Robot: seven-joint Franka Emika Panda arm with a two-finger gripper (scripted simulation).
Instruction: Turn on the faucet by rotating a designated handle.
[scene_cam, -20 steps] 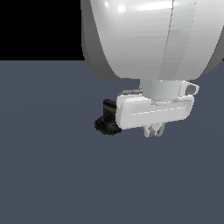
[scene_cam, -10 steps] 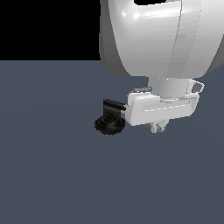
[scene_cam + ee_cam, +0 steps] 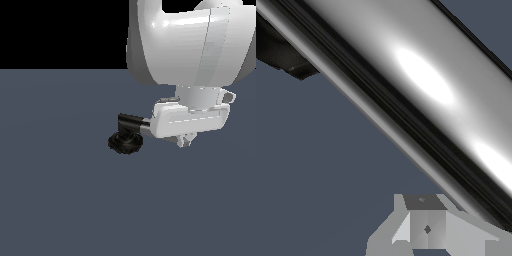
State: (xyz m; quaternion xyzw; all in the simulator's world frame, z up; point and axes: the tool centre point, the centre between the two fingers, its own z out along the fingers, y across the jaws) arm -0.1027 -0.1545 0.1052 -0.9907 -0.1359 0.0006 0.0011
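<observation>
In the exterior view the faucet (image 3: pixel 125 143) stands on its black ribbed round base, with its short black elbow neck (image 3: pixel 130 121) above. Only a short silver stub of the handle (image 3: pixel 146 129) shows; my white hand hides the remainder. My gripper (image 3: pixel 185 141) hangs just below the hand, its fingers together with nothing between them. The wrist view is filled by the shiny chrome handle (image 3: pixel 421 85) running diagonally, with the black elbow (image 3: pixel 283 52) at one end. The grey fingertips (image 3: pixel 426 225) sit right beside the bar, not around it.
The faucet stands on a flat dark grey-blue floor (image 3: pixel 60 200). The arm's big white link (image 3: pixel 190 45) fills the upper part of the exterior view's right. Beyond the floor's far edge there is only black.
My hand and the arm above it have shifted toward the exterior view's right and slightly up. A little more of the handle's joint end shows. The base has stayed put.
</observation>
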